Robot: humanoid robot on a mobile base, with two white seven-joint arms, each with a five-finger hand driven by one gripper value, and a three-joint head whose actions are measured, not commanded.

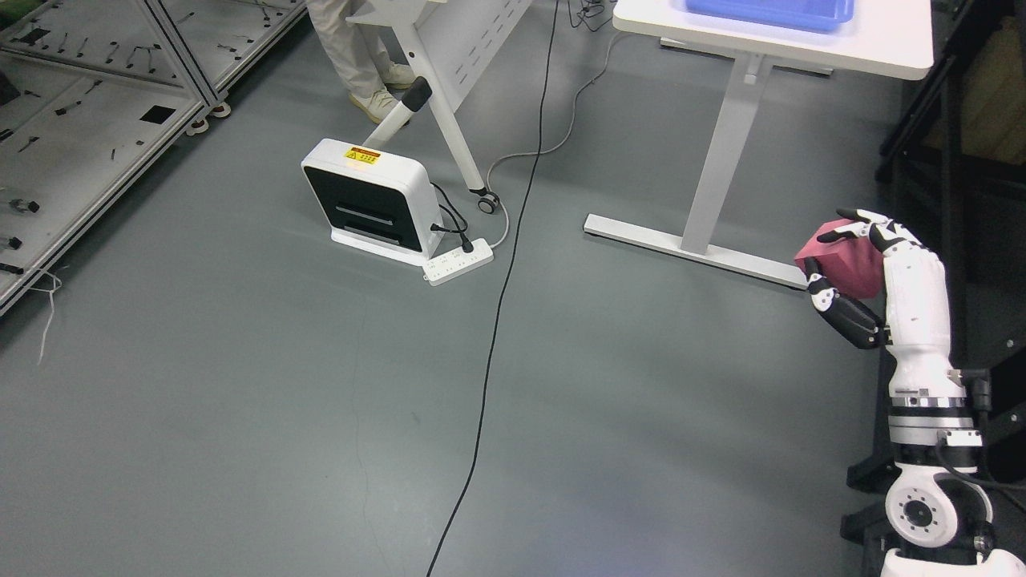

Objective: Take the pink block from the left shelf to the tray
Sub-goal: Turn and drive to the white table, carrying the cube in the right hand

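Pink block [842, 263] rides up off the floor, matte and blunt-cornered, probably foam, pinched in the right hand [862, 268]: white fingers [864, 220] hooked over the top, black thumb [834, 300] under, a grip suited to carrying. Ahead, the glossy blue tray [769, 11] waits on the white table [882, 48]. Left shelf [96, 104] sits well apart. A black cable [497, 304] crosses the grey floor [240, 401].

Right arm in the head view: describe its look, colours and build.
The right arm is glossy white with black bands and a round grey-centred joint near the bottom. A black cable runs beside the wrist. The right hand has a white back, white-and-black fingers and a mostly black thumb.
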